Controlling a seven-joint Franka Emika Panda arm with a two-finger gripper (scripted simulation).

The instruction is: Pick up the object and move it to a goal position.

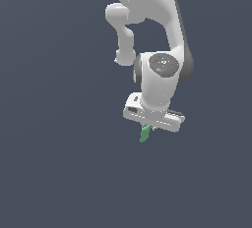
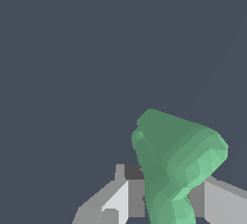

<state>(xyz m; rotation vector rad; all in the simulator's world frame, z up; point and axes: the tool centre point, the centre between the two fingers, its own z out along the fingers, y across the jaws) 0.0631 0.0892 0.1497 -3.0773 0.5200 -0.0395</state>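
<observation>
All around is plain slate-grey, with no edge, tabletop or goal marker to be seen. The white arm reaches down, and its gripper [image 1: 147, 128] is clamped on the green object [image 1: 144, 133], which pokes out below the fingers [image 2: 120, 199] on either side of it. The piece's long axis runs on from the jaws, slightly bent. I reckon only the carry to the goal remains.
</observation>
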